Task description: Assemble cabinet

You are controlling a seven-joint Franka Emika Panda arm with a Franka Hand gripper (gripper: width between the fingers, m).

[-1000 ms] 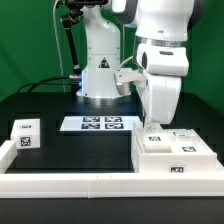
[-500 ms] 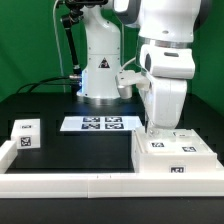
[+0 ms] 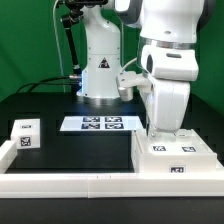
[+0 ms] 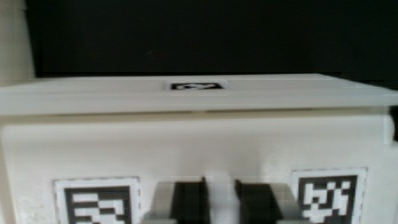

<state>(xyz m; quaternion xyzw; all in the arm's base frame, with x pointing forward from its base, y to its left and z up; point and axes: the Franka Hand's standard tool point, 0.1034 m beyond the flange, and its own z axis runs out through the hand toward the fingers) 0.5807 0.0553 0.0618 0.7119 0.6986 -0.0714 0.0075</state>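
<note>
The cabinet (image 3: 176,160), a large white box with square tags on its top, lies at the exterior view's right front. The arm's white hand (image 3: 166,105) stands straight down over its far edge, and the fingertips are hidden there. In the wrist view the cabinet (image 4: 196,105) fills the lower two thirds of the picture, with two tags on top and one on the far side. My gripper (image 4: 208,205) has its two dark fingers (image 4: 183,205) close together with a thin white strip of the cabinet between them.
A small white tagged cube (image 3: 27,133) sits at the exterior view's left. The marker board (image 3: 98,124) lies in the middle in front of the robot's base (image 3: 100,75). A low white rail (image 3: 70,183) runs along the table's front.
The hand has shifted a little toward the exterior view's right. The left part of the cabinet's top has slid toward the front.
</note>
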